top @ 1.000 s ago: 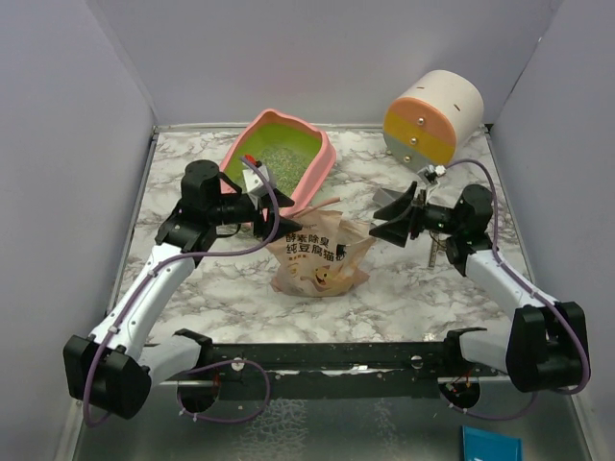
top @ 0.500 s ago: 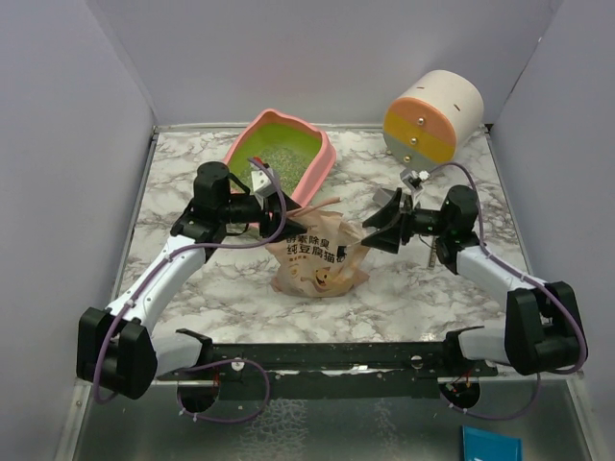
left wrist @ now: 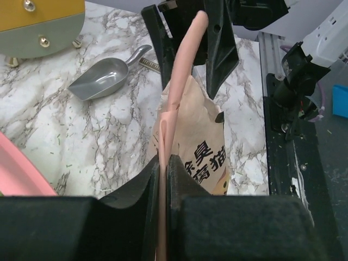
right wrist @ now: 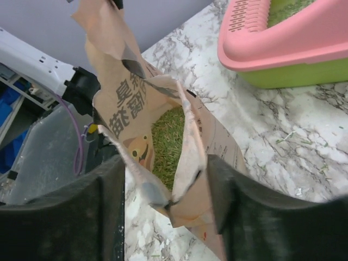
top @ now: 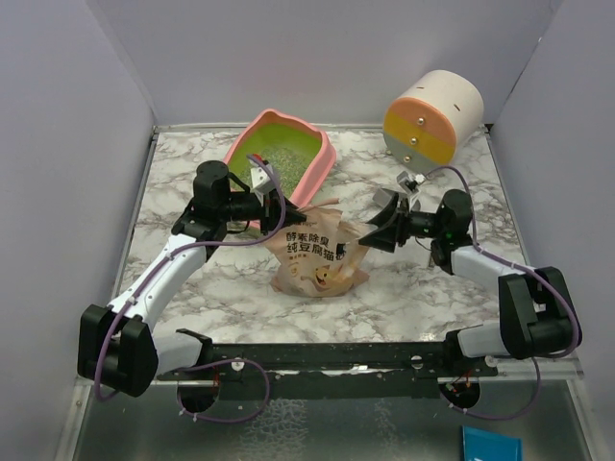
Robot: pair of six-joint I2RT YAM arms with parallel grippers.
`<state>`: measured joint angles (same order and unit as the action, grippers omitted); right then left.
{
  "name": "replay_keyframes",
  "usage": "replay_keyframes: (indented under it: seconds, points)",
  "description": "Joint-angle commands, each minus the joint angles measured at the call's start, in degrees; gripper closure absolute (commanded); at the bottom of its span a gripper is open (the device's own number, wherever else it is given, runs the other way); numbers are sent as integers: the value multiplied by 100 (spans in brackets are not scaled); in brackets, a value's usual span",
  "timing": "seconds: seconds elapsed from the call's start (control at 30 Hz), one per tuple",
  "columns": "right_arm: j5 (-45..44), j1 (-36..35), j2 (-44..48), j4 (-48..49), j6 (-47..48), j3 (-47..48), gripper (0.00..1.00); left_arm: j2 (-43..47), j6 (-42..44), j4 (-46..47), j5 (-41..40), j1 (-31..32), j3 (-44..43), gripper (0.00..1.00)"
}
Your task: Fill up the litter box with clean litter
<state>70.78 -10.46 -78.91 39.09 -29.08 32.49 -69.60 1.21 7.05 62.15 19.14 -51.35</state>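
The pink litter box with its lime-green inside stands at the back left, with a layer of clean litter in it. A beige pouch with a cartoon cat stands upright in front of it. Its mouth gapes, and green granules show inside. My left gripper is shut on the pouch's top left edge, which is pinched flat between the pads. My right gripper straddles the pouch's right top corner, open, with gaps at both pads.
A round cream, orange and yellow drawer cabinet stands at the back right. A grey metal scoop lies on the marble below it, near the right arm. Stray granules dot the table by the litter box. Walls close in three sides.
My left gripper has closed on the pouch's top edge. My right gripper has moved left to the pouch's right corner, and its jaws have narrowed around it.
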Motion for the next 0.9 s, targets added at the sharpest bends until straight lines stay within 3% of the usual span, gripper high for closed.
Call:
replay_keyframes:
  seconds: [0.0,0.07,0.1,0.2,0.33,0.57,0.87]
  points:
    - [213,-35,-111,1632,-795,-305,58,-106,-16,68,-359,1,-117,97]
    - [39,-36,-29,1386,-759,-315,95,-175,106,-174,-675,-2,-249,100]
    - [-131,-35,50,830,-510,-228,99,-223,196,-451,-873,0,-351,100]
    - [-690,-35,363,-763,276,23,99,-332,532,-1153,-1377,-3,-687,100]
    - [-1492,-35,1046,-1542,479,-102,99,-523,965,-2367,-2290,-6,-1334,100]
    - [-1884,-35,1709,-2125,413,-316,99,-644,1251,-3605,-2846,98,-1720,100]
    - [-1573,-26,1335,-2603,-27,20,99,-1120,1480,-4267,-3303,667,-1722,100]
